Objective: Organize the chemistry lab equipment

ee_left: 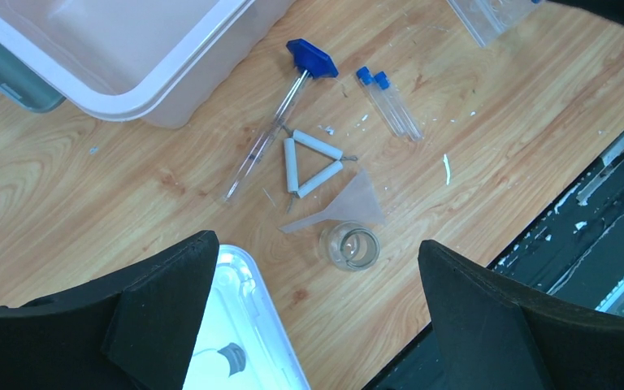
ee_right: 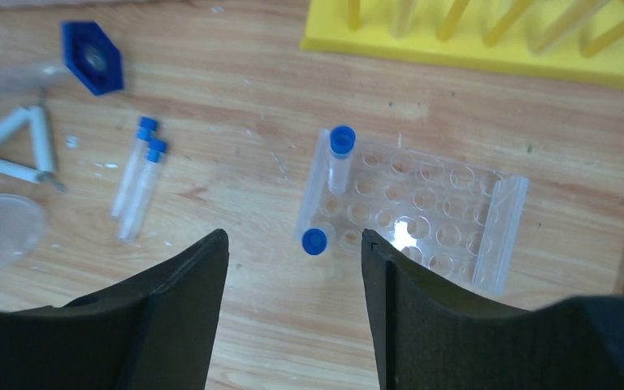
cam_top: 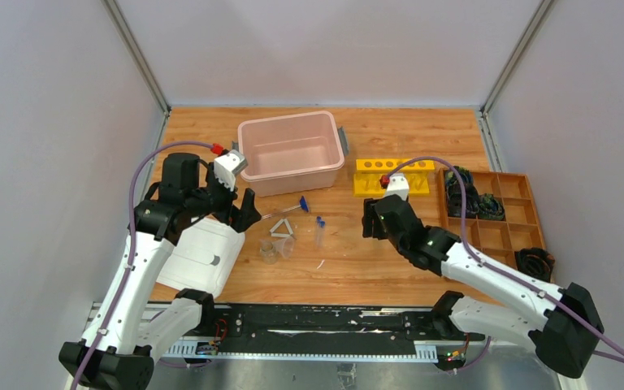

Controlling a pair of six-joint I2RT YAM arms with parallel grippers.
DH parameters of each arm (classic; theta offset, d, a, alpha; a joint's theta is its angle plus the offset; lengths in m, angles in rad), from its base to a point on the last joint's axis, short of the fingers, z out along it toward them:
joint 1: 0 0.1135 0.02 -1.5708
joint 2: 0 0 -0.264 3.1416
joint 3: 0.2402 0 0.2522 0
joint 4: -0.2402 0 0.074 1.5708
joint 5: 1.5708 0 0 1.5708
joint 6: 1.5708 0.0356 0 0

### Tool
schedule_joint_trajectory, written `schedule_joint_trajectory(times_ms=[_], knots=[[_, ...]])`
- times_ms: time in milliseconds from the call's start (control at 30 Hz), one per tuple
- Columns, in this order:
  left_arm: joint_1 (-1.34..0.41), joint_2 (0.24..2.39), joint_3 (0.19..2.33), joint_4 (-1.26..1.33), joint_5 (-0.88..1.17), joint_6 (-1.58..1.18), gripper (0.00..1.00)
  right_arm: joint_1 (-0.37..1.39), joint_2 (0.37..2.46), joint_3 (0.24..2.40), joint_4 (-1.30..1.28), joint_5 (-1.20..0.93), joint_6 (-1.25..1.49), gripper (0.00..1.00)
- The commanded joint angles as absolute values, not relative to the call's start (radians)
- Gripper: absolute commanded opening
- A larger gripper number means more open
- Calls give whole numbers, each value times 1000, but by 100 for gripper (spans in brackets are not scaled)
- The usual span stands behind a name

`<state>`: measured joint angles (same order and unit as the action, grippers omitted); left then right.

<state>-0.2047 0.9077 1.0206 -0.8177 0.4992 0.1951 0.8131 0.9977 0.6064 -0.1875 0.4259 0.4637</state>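
Tubes [ee_right: 340, 154], two blue-capped ones, sit in the clear rack [ee_right: 447, 227], just on the near side of the yellow rack [ee_right: 471, 49] on your bench [ee_right: 236, 97]. Two more tubes [ee_right: 140, 195] lie loose to its left. Your right tool [ee_right: 294, 240] hangs open over the clear rack, gripping nothing. Your left tool [ee_left: 315, 244] is spread wide above the white triangle [ee_left: 291, 165].

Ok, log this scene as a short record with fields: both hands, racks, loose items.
left hand: open, empty, above the loose items
right hand: open, empty, above the clear rack
clear rack: two blue-capped tubes standing in it
loose tubes: two, lying side by side, apart from the rack
white triangle: lying flat beside the blue-tipped rod
yellow rack: just beyond the clear rack
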Motion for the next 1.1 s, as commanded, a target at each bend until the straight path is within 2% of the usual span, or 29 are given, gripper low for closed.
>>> schedule_joint_trajectory(times_ms=[0, 167, 367, 500, 800, 1067], knots=[[-207, 887, 1028, -797, 486, 207, 100, 823, 957, 729, -306, 402, 490, 64], [-207, 875, 1027, -799, 484, 200, 100, 844, 1053, 883, -402, 316, 517, 57], [-207, 876, 1043, -804, 468, 189, 100, 924, 1309, 1040, -456, 244, 550, 50], [-207, 874, 1043, -815, 486, 178, 100, 925, 1499, 1122, -486, 217, 586, 42], [-207, 849, 1031, -831, 502, 181, 100, 923, 1738, 1211, -442, 206, 621, 42], [-207, 834, 1037, -846, 504, 199, 100, 914, 1817, 1231, -416, 213, 644, 40]])
